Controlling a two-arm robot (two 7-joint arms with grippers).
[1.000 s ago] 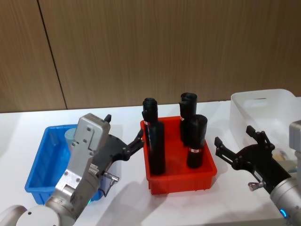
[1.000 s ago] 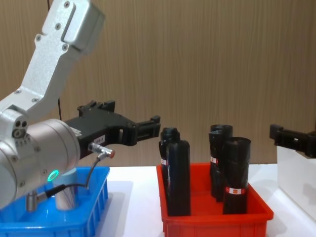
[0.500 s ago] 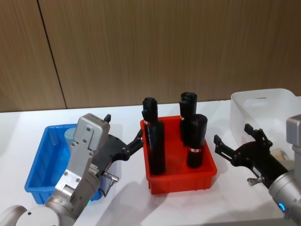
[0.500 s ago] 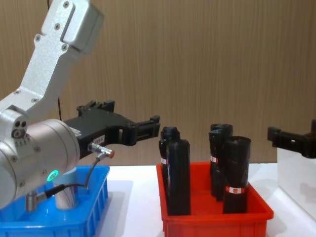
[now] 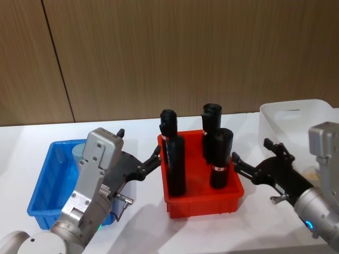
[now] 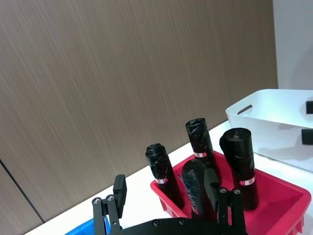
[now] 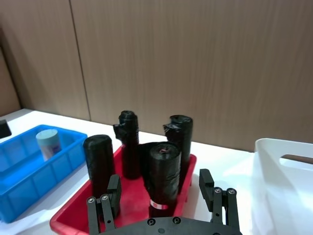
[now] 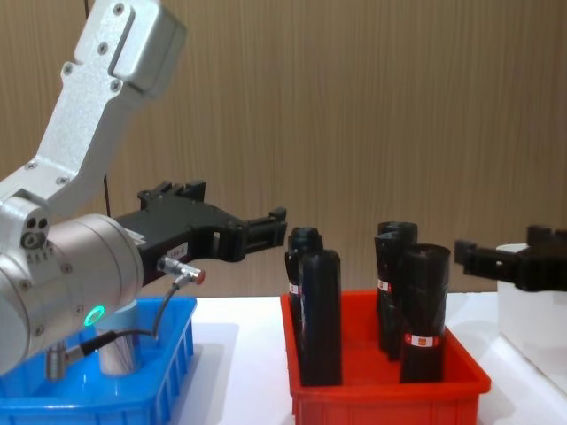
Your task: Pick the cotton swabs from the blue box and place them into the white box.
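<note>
Currently one tub of cotton swabs [image 5: 79, 152] stands at the far side of the blue box [image 5: 39, 198], just to the left of the left gripper [image 5: 140, 145]. That gripper hovers with fingers apart between the blue box and the red bin [image 5: 204, 205] of black rolls [image 5: 176, 164]. The right gripper [image 5: 251, 151], fingers spread and holding nothing, hangs between the red bin and the white box [image 5: 296, 117].

Ahead of me, a brown wood-grain panelled wall [image 5: 185, 53] spans the far side, with a dark vertical seam [image 5: 58, 63] on its left. My white table [image 5: 21, 153] lies below it.
</note>
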